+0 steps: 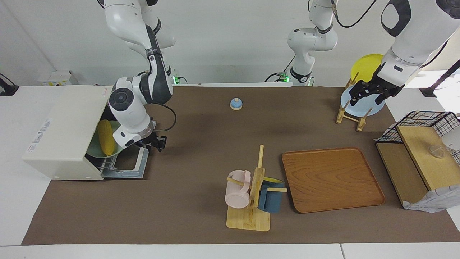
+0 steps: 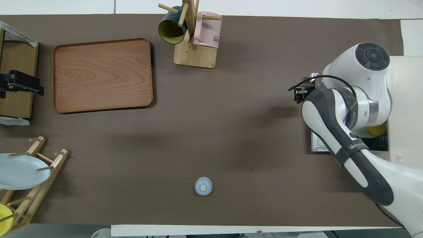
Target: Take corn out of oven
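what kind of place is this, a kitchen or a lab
Most likely a robot lab staged as a kitchen: two arms at a paper-covered table, a toaster oven holding corn, and a mug rack.

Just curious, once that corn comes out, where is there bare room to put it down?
The tray is bare, and so is the brown mat between the oven, bell and mug rack. It is crowded at the oven door, under the right hand.
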Controlling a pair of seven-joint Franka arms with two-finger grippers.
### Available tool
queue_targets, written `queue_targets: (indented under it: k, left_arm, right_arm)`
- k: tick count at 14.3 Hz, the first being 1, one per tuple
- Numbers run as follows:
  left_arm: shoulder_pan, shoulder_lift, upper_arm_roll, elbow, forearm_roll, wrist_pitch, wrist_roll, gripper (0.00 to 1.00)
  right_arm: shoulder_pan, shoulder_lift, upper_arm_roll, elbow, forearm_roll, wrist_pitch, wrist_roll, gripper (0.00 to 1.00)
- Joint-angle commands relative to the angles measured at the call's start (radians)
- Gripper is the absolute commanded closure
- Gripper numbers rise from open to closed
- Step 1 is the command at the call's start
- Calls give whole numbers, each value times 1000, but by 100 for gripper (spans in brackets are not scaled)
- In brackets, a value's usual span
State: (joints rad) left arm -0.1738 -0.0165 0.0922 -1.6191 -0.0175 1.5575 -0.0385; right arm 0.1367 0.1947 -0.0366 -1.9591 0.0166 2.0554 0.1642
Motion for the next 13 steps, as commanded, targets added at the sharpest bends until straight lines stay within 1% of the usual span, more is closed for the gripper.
queue_targets:
  k: [1, 3, 4, 7, 10, 13]
  left_arm:
    - [8, -13, -2, -15, -13, -8, 0, 0]
    - [8, -13, -2, -15, -13, -8, 0, 0]
    - [8, -14, -2, -15, -13, -8, 0, 0]
    - [8, -13, -2, -15, -13, -8, 0, 0]
    - [8, -14, -2, -15, -13, -8, 0, 0]
    - [8, -14, -2, -15, -13, -8, -1, 0]
  right_arm:
    - [-52, -73, -5, -8, 11, -98, -5, 34]
    - [-94, -92, -6, -12, 3, -156, -28, 34]
    - [-118, -95, -5, -21, -9, -158, -29, 34]
    - [-129, -107, -5, -58, -47, -144, -43, 36]
    - [-131, -123, -5, -125, -72, -43, -130, 46]
    - [-129, -121, -5, -159, -133, 11, -153, 52]
